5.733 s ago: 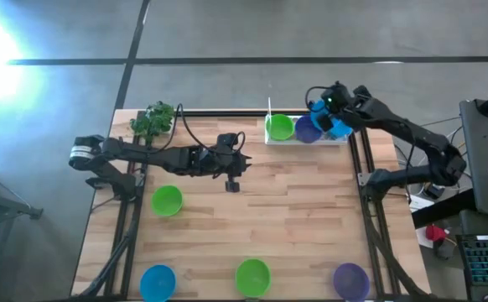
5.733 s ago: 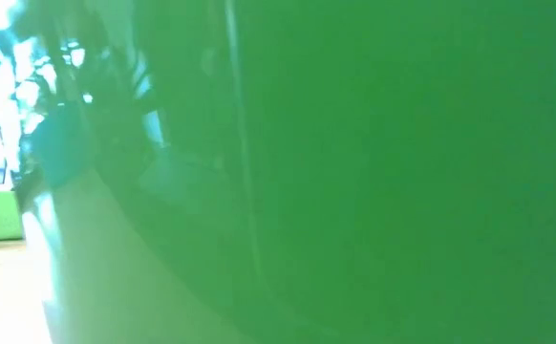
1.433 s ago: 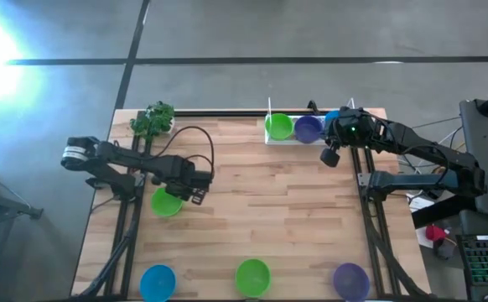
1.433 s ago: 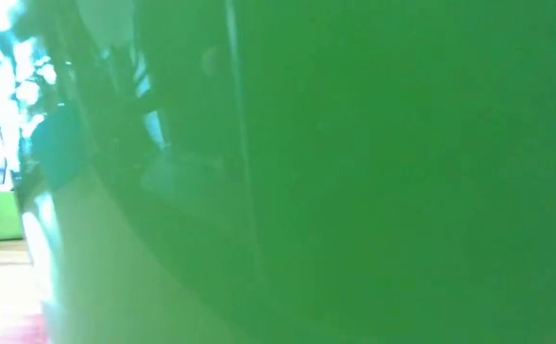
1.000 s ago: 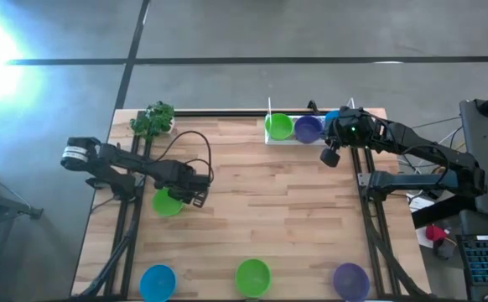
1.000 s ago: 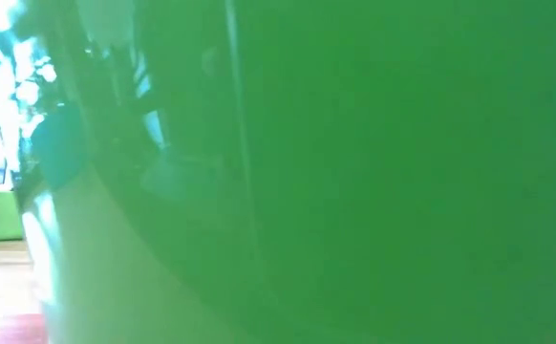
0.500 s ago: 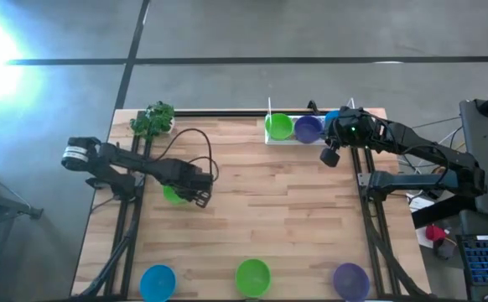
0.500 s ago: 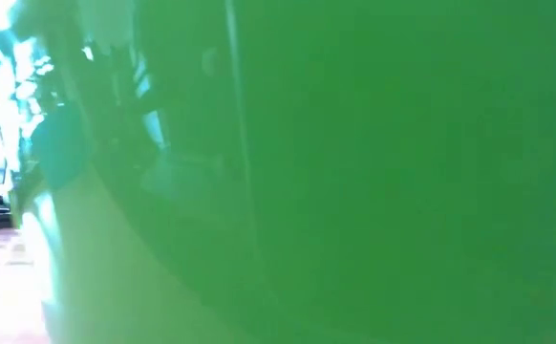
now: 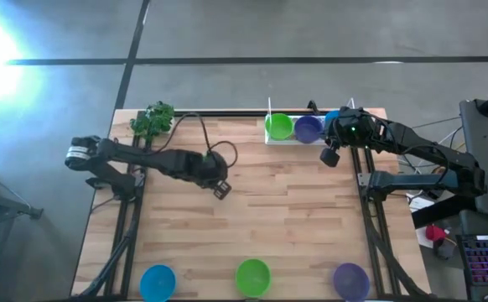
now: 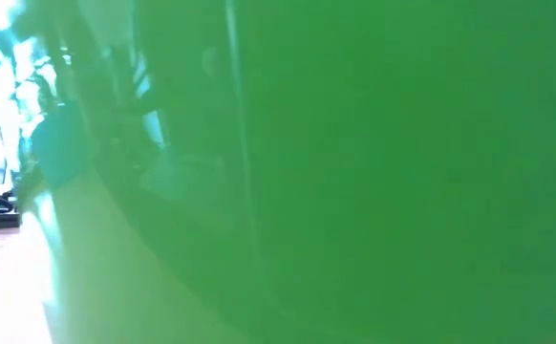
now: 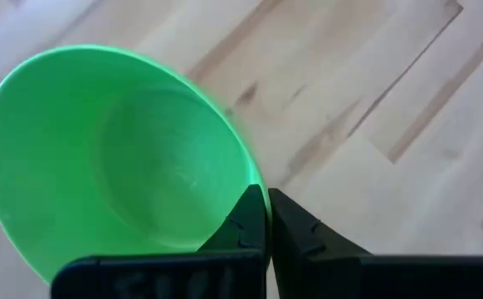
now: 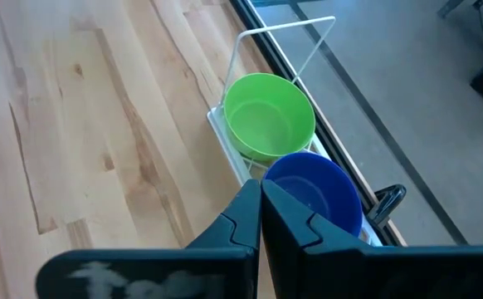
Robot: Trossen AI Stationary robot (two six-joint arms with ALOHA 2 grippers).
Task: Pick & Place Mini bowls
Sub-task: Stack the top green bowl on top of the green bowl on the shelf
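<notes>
My left gripper [image 9: 221,190] hangs over the table's middle left, shut on a bright green mini bowl [image 11: 109,158]. The arm hides that bowl in the high view. A green bowl [image 9: 278,127], a purple one [image 9: 308,128] and a blue one [image 9: 332,116] sit in a white wire rack [image 12: 283,33] at the far edge. My right gripper [image 9: 329,157] hangs shut and empty just in front of that rack. A blue bowl [image 9: 158,282], a green bowl [image 9: 253,277] and a purple bowl [image 9: 350,281] rest along the near edge. My left gripper pinches the green bowl's rim [image 11: 254,178] at one spot. One finger [image 11: 243,226] is on the inner side of the wall and the other [image 11: 300,237] on the outer side. The bowl is tipped, its hollow facing the wrist, and looks clear of the table.
A leafy green toy plant [image 9: 152,120] stands at the far left corner. Bare wood lies between the rack and the near row of bowls. A green surface [image 10: 354,172] close to the camera fills the low view and hides the table there.
My left gripper has taken hold of the green bowl that lay at the table's left. It has risen and moved toward the table's right, its wrist rolling. The bowl has left its spot and now hangs tipped under the arm.
</notes>
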